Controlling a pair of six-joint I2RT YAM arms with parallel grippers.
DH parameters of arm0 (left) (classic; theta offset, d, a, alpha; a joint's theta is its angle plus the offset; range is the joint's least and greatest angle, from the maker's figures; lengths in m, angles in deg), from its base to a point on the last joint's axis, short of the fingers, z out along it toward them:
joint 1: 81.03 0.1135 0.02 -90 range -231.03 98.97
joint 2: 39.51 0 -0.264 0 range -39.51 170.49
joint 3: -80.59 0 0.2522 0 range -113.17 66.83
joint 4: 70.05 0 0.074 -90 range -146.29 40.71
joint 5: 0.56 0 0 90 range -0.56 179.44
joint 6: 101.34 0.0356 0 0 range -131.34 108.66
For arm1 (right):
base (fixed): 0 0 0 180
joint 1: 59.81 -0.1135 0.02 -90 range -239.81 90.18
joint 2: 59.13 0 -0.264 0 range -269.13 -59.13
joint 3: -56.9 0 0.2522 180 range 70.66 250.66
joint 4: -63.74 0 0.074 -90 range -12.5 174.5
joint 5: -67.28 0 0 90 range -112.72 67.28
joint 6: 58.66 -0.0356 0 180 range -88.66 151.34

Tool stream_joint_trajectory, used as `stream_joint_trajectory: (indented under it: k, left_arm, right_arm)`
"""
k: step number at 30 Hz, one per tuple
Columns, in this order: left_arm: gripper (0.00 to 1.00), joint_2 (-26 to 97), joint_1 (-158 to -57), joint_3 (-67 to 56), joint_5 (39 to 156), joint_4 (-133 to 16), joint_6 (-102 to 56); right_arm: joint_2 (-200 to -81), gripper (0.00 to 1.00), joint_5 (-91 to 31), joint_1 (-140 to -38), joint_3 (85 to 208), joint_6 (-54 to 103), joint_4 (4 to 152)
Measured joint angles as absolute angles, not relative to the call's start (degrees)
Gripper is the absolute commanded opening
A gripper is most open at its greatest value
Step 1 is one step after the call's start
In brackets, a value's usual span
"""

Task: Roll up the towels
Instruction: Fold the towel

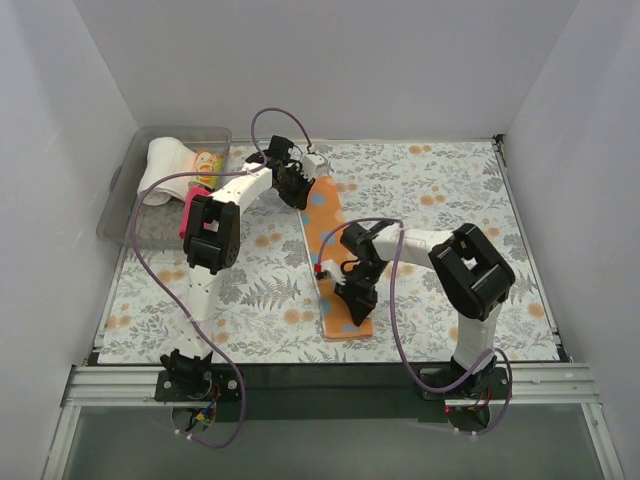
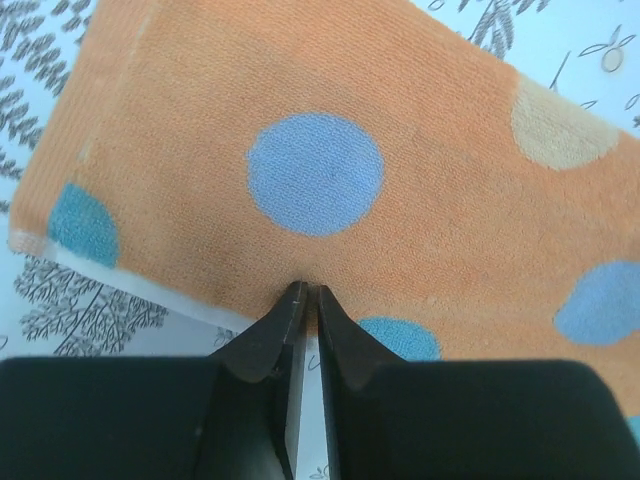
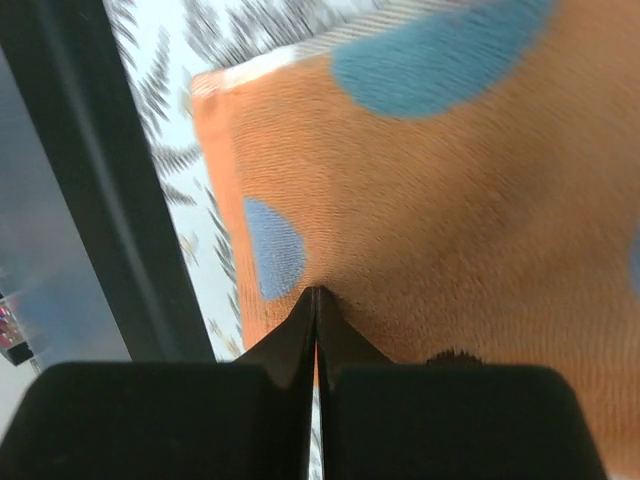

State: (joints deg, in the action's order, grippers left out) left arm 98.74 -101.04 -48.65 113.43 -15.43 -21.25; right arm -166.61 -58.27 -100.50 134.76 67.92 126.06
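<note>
Starting nearest, low in the top view, the right tool (image 3: 315,292) is pressed together on the near end of the orange towel (image 1: 320,250), and the cloth creases toward its tips as if nipped. The strip lies flat mid-frame on the desk (image 1: 250,290). At its far end the left tool (image 2: 308,290) is all but pressed together, tips on the hem, not pinching it. The right tool's thin pinch could slip free. Arms pulling unevenly could skew or drag the strip, and a roll begun crooked would come out coned. Farther, upper left, a bin (image 1: 115,195) holds a white towel (image 1: 165,165).
</note>
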Motion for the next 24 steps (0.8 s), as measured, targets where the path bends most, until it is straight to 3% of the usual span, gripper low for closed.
stream_joint_trajectory:
  k: [3, 7, 8, 13, 18, 21, 24]
  left_arm:
    - [0.13, 99.84, -101.26, -50.45, 115.24, -15.36, -20.81]
    - [0.29, 99.75, -101.67, -50.56, 115.70, -15.38, -20.03]
    - [0.34, 99.55, -101.74, -50.38, 115.77, -15.54, -19.87]
    - [0.36, 93.59, -101.24, -43.39, 115.74, -18.38, -20.33]
    - [0.36, 74.27, -96.71, -26.97, 120.18, -19.03, -19.22]
    - [0.37, 59.58, -93.89, -16.83, 122.45, -19.45, -16.29]
    - [0.39, 45.06, -97.72, -5.90, 122.24, -19.78, -11.46]
  right_arm:
    - [-168.55, 0.09, -60.55, -105.03, 137.01, 66.24, 124.33]
    - [-170.08, 0.27, -62.34, -106.32, 139.08, 64.58, 123.96]
    - [-170.02, 0.28, -62.51, -106.16, 139.19, 64.40, 123.98]
    - [-167.22, 0.28, -61.90, -104.30, 139.15, 64.18, 123.61]
    - [-154.54, 0.41, -63.41, -96.87, 134.76, 62.87, 121.80]
    - [-148.62, 0.42, -63.56, -91.04, 131.96, 62.67, 121.21]
    - [-147.48, 0.42, -63.93, -88.41, 130.17, 61.69, 120.94]
